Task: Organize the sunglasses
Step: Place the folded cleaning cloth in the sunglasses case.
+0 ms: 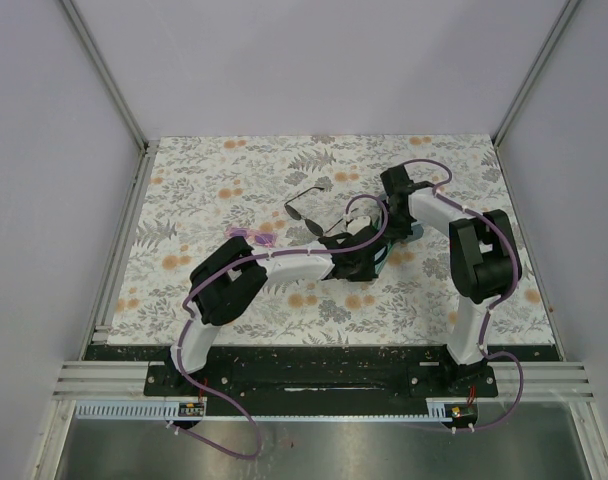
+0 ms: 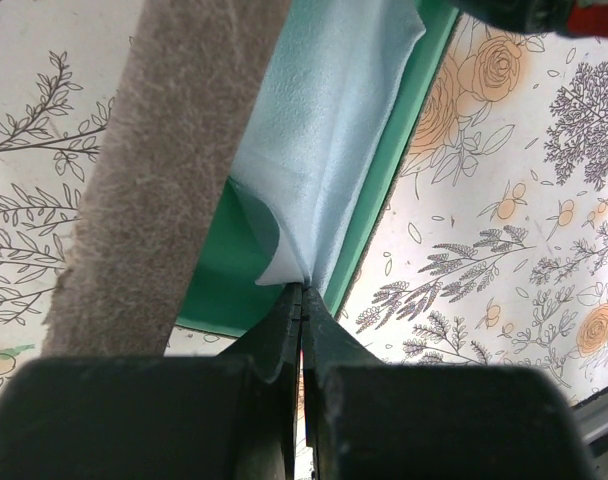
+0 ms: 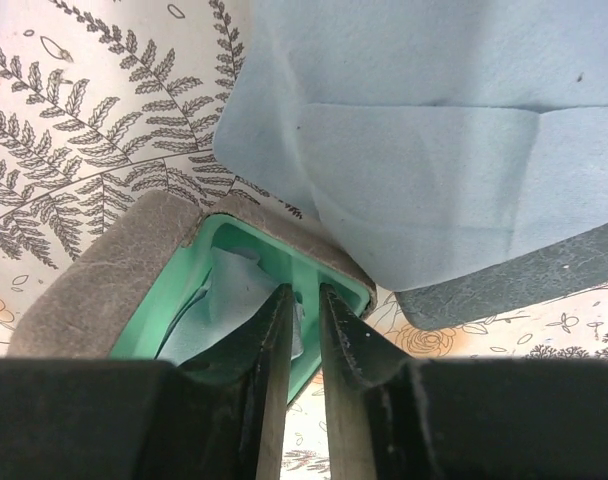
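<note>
The black wire-framed sunglasses (image 1: pixel 306 207) lie on the floral table, behind my arms. The purple-lensed sunglasses (image 1: pixel 256 237) lie to their left, beside the left arm. Neither pair shows in the wrist views. My left gripper (image 2: pixel 302 290) is shut on a light-blue cloth (image 2: pixel 324 130) that hangs into the open case's teal inside (image 2: pixel 219 290). My right gripper (image 3: pixel 305 297) is partly open across the end wall of that beige and teal case (image 3: pixel 329 265), one finger inside and one outside. In the top view both grippers meet at the case (image 1: pixel 382 262), which is mostly hidden.
A second light-blue cloth (image 3: pixel 434 130) lies over another oblong case (image 3: pixel 524 275) just behind the open one. Grey walls and metal rails (image 1: pixel 114 250) border the table on the left, right and back.
</note>
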Controlling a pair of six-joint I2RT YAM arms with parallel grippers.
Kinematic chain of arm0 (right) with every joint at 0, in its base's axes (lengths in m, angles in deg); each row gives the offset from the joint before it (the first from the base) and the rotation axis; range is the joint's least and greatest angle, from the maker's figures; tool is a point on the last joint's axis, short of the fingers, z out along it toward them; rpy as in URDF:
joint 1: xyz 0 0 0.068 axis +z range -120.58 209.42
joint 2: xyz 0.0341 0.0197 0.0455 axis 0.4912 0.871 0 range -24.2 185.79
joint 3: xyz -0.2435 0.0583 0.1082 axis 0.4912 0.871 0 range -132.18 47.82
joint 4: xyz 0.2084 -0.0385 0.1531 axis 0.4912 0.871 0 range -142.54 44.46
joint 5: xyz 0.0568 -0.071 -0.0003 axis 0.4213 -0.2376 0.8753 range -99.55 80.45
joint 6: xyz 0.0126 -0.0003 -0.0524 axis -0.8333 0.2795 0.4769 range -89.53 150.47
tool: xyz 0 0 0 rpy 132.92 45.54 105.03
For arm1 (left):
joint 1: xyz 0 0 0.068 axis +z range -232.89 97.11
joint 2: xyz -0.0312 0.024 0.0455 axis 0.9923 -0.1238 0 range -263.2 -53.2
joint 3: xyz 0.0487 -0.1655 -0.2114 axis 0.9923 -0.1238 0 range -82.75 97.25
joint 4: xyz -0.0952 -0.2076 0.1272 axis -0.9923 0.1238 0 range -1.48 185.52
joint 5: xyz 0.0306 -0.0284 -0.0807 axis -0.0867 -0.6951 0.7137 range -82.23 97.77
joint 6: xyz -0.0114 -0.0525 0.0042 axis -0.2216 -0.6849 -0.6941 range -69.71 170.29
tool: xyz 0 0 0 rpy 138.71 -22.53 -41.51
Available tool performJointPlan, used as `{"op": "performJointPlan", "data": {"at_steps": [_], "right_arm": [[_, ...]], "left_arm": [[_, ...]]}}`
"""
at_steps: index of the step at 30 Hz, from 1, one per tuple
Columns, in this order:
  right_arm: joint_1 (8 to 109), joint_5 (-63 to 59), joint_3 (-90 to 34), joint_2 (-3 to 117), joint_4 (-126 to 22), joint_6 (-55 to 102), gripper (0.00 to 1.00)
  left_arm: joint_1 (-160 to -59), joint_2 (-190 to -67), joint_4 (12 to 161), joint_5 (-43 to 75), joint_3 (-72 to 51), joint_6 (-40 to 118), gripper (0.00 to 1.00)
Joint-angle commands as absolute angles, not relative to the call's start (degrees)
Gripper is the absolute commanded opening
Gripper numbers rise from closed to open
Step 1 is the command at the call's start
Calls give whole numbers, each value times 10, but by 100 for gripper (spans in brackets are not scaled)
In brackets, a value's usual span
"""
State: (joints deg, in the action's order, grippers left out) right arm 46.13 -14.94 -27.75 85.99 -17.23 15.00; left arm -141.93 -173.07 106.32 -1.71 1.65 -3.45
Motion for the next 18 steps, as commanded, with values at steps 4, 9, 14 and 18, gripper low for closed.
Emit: {"op": "performJointPlan", "data": {"at_steps": [4, 9, 14, 18], "right_arm": [[456, -166, -304, 832, -172, 146, 26], [456, -148, -294, 807, -172, 143, 29], [455, -142, -281, 806, -175, 139, 27], [455, -129, -274, 813, -182, 134, 26]], "left_arm": [[-1426, -1734, 1079, -24, 32, -29, 0], [-1426, -1725, 1090, -35, 37, -19, 4], [-1426, -1707, 1093, -35, 35, -12, 13], [-1427, -1681, 1094, -35, 28, -5, 26]]}}
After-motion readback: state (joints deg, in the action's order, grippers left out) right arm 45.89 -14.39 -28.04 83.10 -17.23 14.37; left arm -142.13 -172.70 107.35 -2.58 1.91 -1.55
